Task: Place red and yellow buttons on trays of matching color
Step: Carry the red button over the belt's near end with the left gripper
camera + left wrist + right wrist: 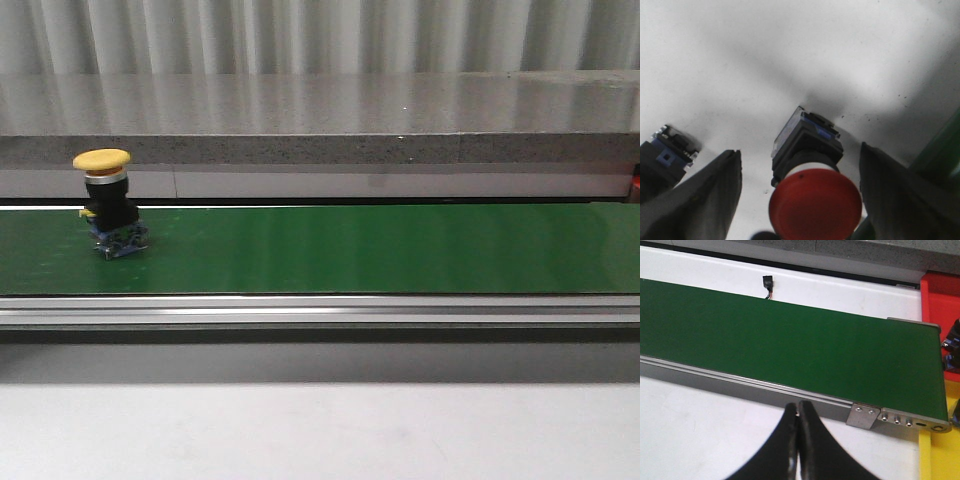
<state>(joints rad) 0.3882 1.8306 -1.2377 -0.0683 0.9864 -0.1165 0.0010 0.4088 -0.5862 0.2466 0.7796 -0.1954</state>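
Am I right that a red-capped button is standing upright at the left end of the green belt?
Not quite: the button standing upright at the left end of the green belt has a yellow cap, not red, as the front view shows. The red-capped button appears only in the left wrist view, between the open left gripper fingers.

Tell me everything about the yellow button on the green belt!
The yellow button stands upright near the left end of the green belt. It has a wide, mushroom-shaped yellow cap, a silvery ring under it, a black body and a blue block at the bottom. It looks plastic. Nothing touches it but the belt.
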